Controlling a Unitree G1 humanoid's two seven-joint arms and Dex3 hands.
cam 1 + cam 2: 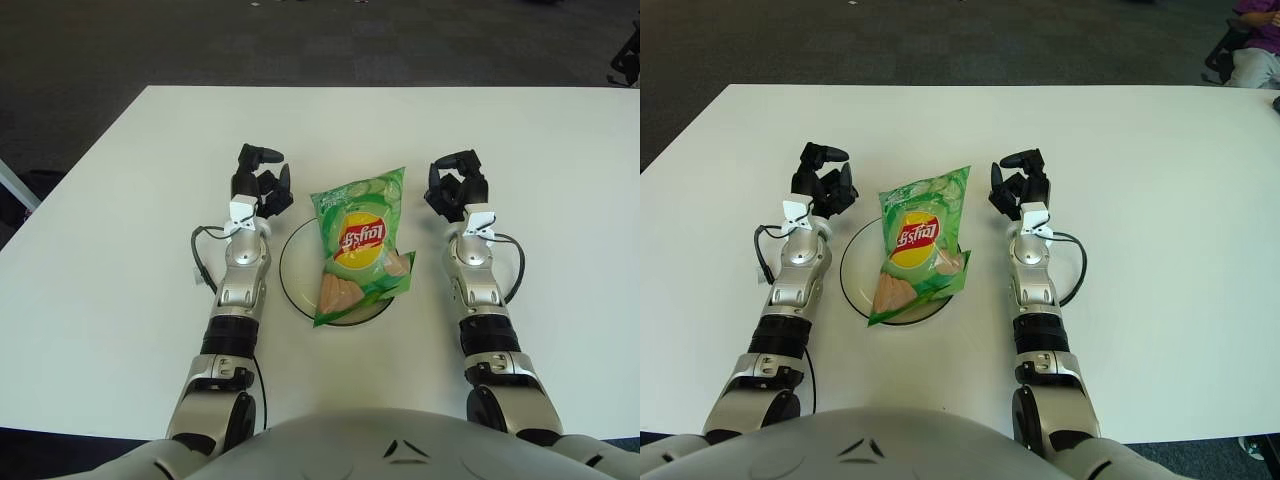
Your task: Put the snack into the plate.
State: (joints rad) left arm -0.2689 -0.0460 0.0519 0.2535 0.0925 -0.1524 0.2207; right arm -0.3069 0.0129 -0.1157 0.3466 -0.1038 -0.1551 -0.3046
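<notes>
Snack: the green chip bag [360,243] lay on the plate [290,272], its top end overhanging the far rim and its lower left corner poking past the near rim.
Plate: round, shallow, pale with a thin dark rim; it sat on the white table [110,250], near my edge and roughly central between my forearms.
Left hand: my left hand [262,187] showed just left of the plate's far rim, fingers loosely curled and apart, holding nothing, clear of the bag.
Right hand: my right hand [455,187] showed right of the plate, beside the bag's top corner but apart from it; fingers half curled, nothing between them.
Surroundings: a black cable [204,262] looped off my left forearm on the side away from the plate; a second cable [514,262] looped off my right forearm. Beyond the table's far edge was dark carpet [300,40].
Obstructions: nothing stood between either hand and the plate.
Materials: bag glossy crinkled film, green with a red and yellow round logo and pictured cucumber slices and chips; table matte and smooth; forearms silver metal, fingers black.
Shapes: bag a puffy rectangle, tilted slightly with its top end leaning to the right.
</notes>
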